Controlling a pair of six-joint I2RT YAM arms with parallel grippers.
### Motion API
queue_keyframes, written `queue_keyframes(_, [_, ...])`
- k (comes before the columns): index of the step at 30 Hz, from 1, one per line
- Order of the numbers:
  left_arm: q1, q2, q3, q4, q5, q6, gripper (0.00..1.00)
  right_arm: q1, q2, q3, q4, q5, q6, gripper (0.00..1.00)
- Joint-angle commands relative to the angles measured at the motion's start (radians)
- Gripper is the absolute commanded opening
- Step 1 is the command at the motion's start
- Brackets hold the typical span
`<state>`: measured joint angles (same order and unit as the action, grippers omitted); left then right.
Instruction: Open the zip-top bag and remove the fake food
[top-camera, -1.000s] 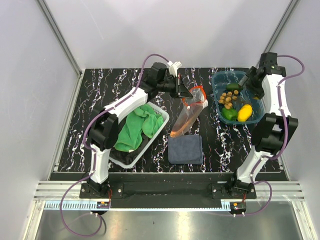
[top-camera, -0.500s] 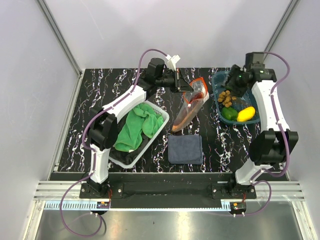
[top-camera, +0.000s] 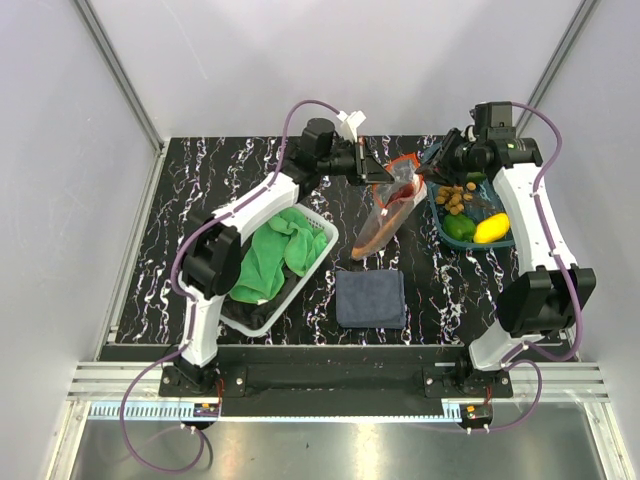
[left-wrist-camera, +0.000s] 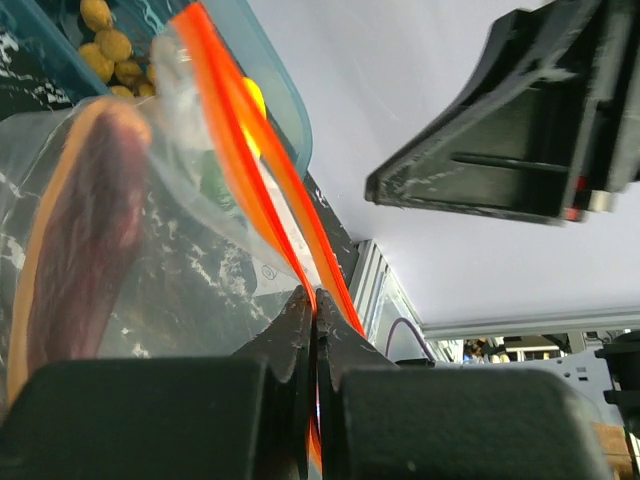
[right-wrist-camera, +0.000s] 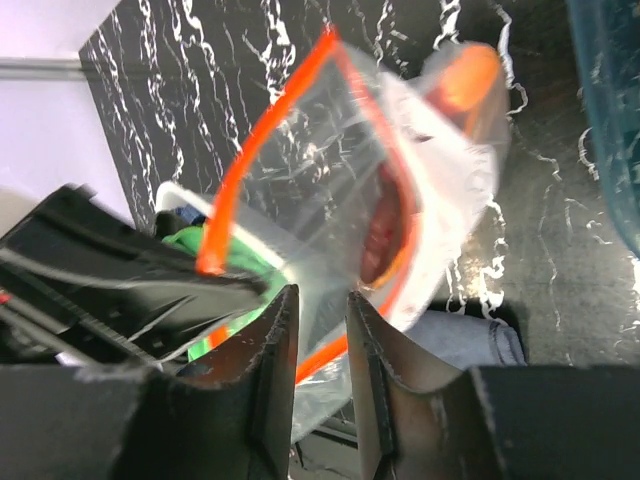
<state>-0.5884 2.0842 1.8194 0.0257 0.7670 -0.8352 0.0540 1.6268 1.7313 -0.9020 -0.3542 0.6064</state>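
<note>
Fingers (left-wrist-camera: 300, 330) of the left gripper (top-camera: 378, 174) are pressed tight together on one end of the orange-red zip strip (left-wrist-camera: 250, 170), where its two lips meet, and so hold up the zip-top bag (top-camera: 383, 218) over the far middle of the black marbled table (top-camera: 200, 170). From that pinch the two lips spread apart, so the mouth of the bag gapes at the top. The bag hangs slanted, zip end far and right, bottom end nearer and to the left, just beyond the far edge of the dark blue cloth (top-camera: 370, 298); whether the bottom rests on the table cannot be told. One long reddish-brown piece (left-wrist-camera: 80, 240) of the fake food lies inside the clear plastic. The right gripper (right-wrist-camera: 322, 305) hovers just right of the open mouth, pointing at it, its jaws only a narrow gap apart. The wrist view shows the bag's lower lip through that gap, but the left wrist view shows this gripper apart from the strip with nothing in it. To the right, at the far right of the table, stands the blue tray (top-camera: 432, 212), holding a yellow lemon piece (top-camera: 490, 227), a green piece (top-camera: 459, 228) and a cluster of brown balls (top-camera: 455, 197). On the left side a white basket (top-camera: 322, 232) holds a crumpled green cloth (top-camera: 272, 252).
</note>
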Motion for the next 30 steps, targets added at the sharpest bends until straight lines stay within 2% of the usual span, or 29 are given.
queue_keyframes(1, [-0.014, 0.010, 0.049, 0.065, -0.011, -0.005, 0.00, 0.036, -0.021, 0.019, 0.022, 0.030, -0.014, 0.33])
queue_keyframes(4, [-0.019, 0.008, 0.046, 0.059, -0.015, 0.004, 0.00, 0.053, -0.025, 0.034, 0.005, 0.049, -0.049, 0.33])
queue_keyframes(7, [-0.024, 0.011, 0.046, 0.054, -0.021, 0.001, 0.00, 0.055, -0.001, 0.001, -0.003, 0.023, -0.014, 0.32])
queue_keyframes(11, [-0.039, 0.022, 0.058, 0.054, -0.032, -0.005, 0.00, 0.060, -0.008, -0.151, 0.109, -0.009, 0.073, 0.26])
queue_keyframes(17, [-0.053, 0.039, 0.083, 0.052, -0.046, -0.002, 0.00, 0.066, 0.036, -0.208, 0.143, -0.034, 0.085, 0.22])
queue_keyframes(30, [-0.057, 0.053, 0.087, 0.065, -0.044, -0.004, 0.00, 0.069, 0.189, -0.208, 0.179, 0.020, 0.081, 0.27])
